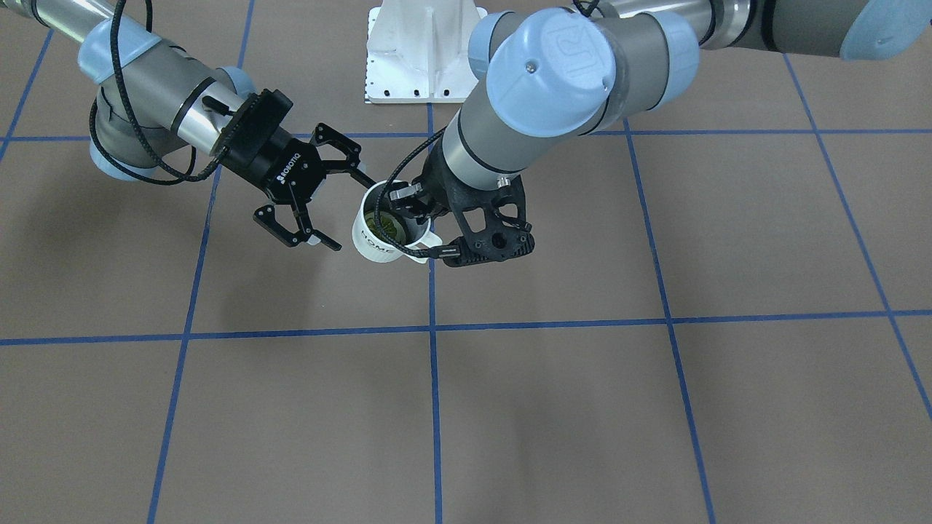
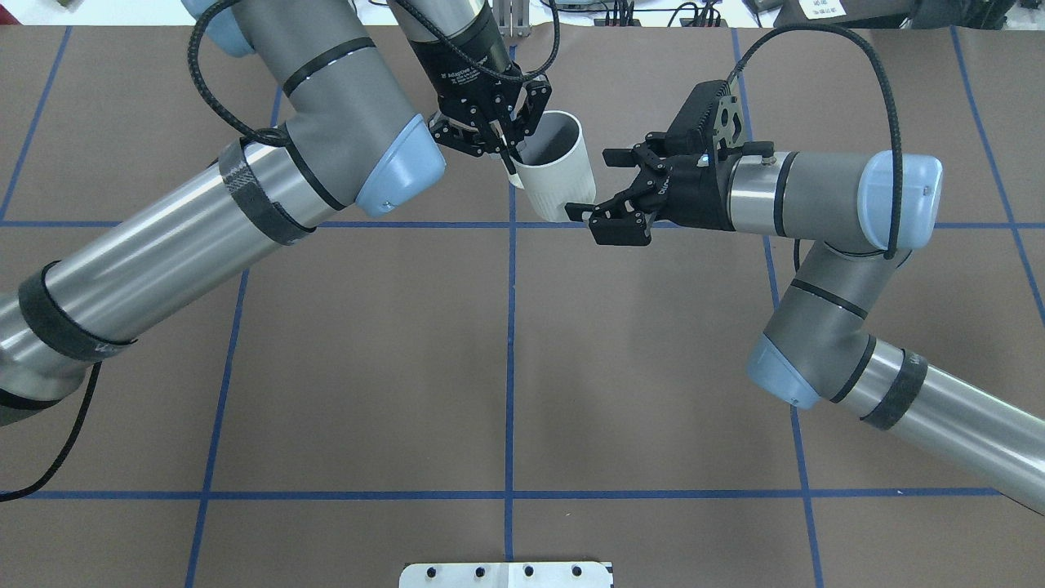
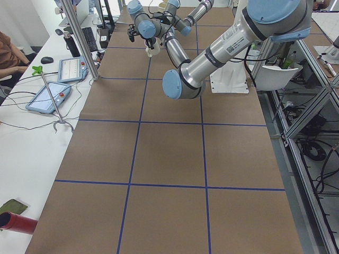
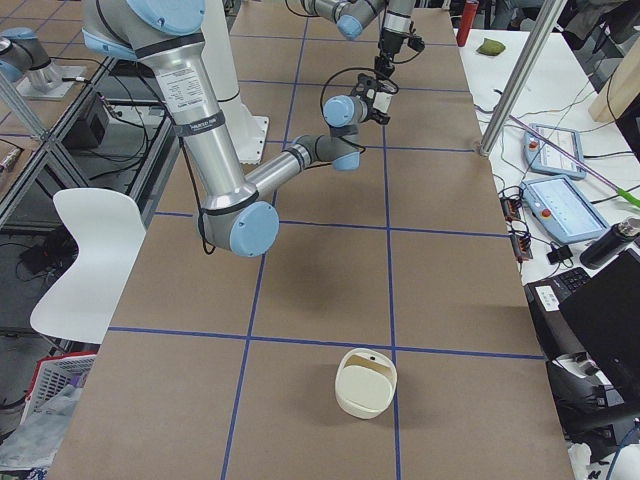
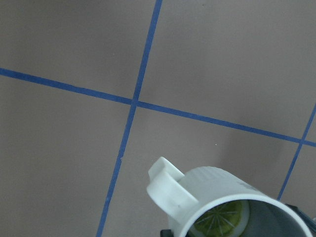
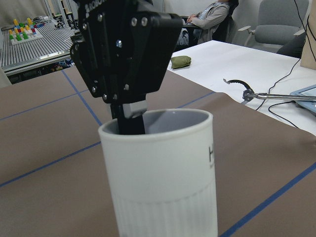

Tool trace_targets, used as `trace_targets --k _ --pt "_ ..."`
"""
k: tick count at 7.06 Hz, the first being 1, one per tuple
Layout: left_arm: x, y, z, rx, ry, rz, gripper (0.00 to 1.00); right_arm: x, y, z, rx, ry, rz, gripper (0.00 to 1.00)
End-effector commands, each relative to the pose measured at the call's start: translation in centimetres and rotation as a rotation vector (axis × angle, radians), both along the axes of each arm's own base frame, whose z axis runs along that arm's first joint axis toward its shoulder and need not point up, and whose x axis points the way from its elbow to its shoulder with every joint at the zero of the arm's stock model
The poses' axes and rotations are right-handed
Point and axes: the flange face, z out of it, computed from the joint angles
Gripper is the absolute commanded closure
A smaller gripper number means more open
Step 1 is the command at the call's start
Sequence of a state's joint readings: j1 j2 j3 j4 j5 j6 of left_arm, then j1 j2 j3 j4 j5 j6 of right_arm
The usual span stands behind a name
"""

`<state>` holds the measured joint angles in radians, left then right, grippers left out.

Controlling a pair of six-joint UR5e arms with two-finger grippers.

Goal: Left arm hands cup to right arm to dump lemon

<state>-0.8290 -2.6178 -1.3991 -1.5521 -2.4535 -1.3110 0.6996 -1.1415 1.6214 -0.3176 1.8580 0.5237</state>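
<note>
Left gripper (image 2: 506,153) is clamped on the rim of the off-white cylindrical mug (image 2: 555,175), yellow-green lemon slice (image 1: 384,225) inside. The black ROBOTIQ right gripper (image 2: 588,184) is spread wide just beside the mug's right.

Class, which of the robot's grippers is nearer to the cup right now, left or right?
Left. The left gripper pinches the cup at its rim, one finger inside. The right gripper is open beside the cup's wall; whether it touches cannot be told.

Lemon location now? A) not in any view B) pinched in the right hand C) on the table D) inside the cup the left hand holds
D: the lemon lies inside the cup, which the left hand grips at the rim; the right hand is open beside it.
</note>
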Motion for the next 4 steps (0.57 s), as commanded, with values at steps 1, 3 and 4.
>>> trace_targets --k 1,3,4 --pt "0.6 0.41 -1.17 0.006 0.007 0.008 1.0 -0.08 0.06 -0.01 0.001 0.0 -0.001 0.01" --pt "0.67 0.51 -1.75 0.008 0.012 0.01 1.0 -0.15 0.12 -0.01 -0.001 -0.001 -0.003 0.01" --pt "0.67 0.51 -1.77 0.009 0.013 0.01 1.0 -0.22 0.18 -0.01 -0.001 -0.001 -0.005 0.01"
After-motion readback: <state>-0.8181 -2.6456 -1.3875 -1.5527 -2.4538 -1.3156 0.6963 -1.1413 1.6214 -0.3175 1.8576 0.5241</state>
